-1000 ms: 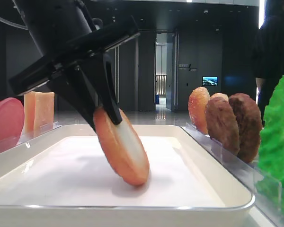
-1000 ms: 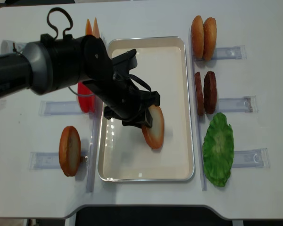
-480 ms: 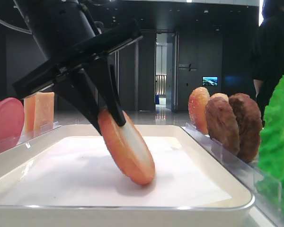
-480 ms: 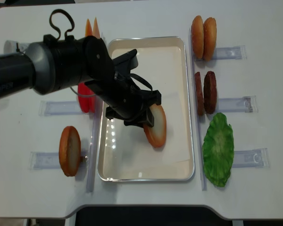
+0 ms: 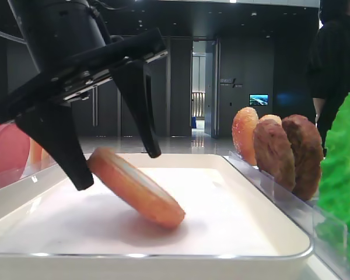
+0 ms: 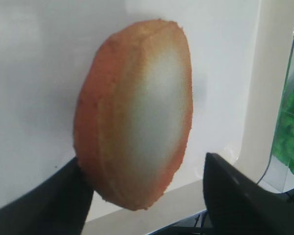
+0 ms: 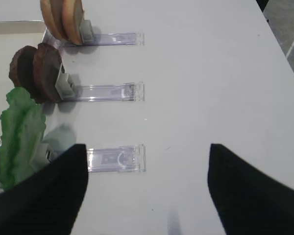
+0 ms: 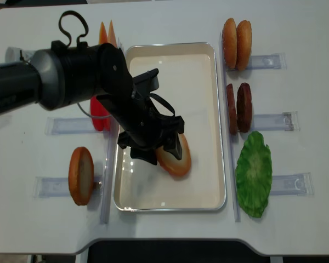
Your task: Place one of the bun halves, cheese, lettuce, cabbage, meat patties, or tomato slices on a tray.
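Golden-brown and tilted, a round thick bun half (image 5: 136, 196) leans in the large shallow white tray (image 5: 245, 192), its lower edge on the white liner and its upper edge raised toward the left. The black left hand (image 5: 114, 169) straddles it with both fingers spread wide; the left finger (image 5: 58, 143) stands right at the raised rim of the bun, though I cannot tell whether they touch, while the right finger hangs clear above it. To the right, outside the tray, two more buns and dark brown rough meat patties (image 5: 291, 153) stand on edge in clear holders, with a bright green frilly lettuce leaf (image 5: 341, 181) nearest.

From the right wrist view, the right hand (image 7: 146, 188) hangs over bare white worktop (image 7: 206, 73), its two dark fingers set well apart and holding nothing. The patties, the lettuce and a pair of buns sit along the left edge.

The left wrist view shows the bun's pale flat face between the parted dark fingers.

From overhead, the bun lies in the lower middle of the tray, partly under the left hand. Another golden-brown bun (image 8: 80, 175) stands on edge left of the tray, pinkish-red tomato slices (image 8: 98, 114) beside the arm, and thin orange-yellow cheese slices (image 8: 107, 34) above.
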Controlling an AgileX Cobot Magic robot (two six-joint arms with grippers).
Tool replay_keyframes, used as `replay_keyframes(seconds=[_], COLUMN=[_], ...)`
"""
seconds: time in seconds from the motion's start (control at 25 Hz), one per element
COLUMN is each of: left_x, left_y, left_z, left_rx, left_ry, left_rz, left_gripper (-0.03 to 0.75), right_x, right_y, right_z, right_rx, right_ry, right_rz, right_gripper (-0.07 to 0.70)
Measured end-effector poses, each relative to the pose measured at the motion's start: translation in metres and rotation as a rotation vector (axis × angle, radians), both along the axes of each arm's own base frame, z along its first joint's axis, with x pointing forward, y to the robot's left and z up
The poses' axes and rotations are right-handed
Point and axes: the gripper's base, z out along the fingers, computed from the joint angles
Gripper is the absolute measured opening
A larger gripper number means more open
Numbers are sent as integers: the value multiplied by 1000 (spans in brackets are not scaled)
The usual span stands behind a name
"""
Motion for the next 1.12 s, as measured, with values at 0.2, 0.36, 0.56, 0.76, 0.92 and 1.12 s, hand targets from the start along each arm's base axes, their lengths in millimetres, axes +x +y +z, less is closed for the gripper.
replay_keyframes(seconds=[0.2, 0.36, 0.56, 0.76, 0.92, 1.12], left_x=[-2, -4, -11, -13, -10, -6], left_y=[4, 16, 30, 42, 52, 66], left_z=[0, 14, 28, 50, 76, 101], left_rx=[46, 95, 182, 288, 393, 435], left_ry=[21, 3, 2, -24, -58, -142], left_rz=[1, 14, -6, -29, -45, -2], left_gripper=[545, 545, 546, 546, 546, 546], right_x=[0, 0, 0, 0, 0, 0], right_y=[0, 0, 0, 0, 0, 0], right_z=[0, 0, 0, 0, 0, 0], right_rx=[0, 0, 0, 0, 0, 0], right_ry=[0, 0, 0, 0, 0, 0], right_rz=[0, 0, 0, 0, 0, 0], right_gripper=[489, 489, 489, 489, 489, 489])
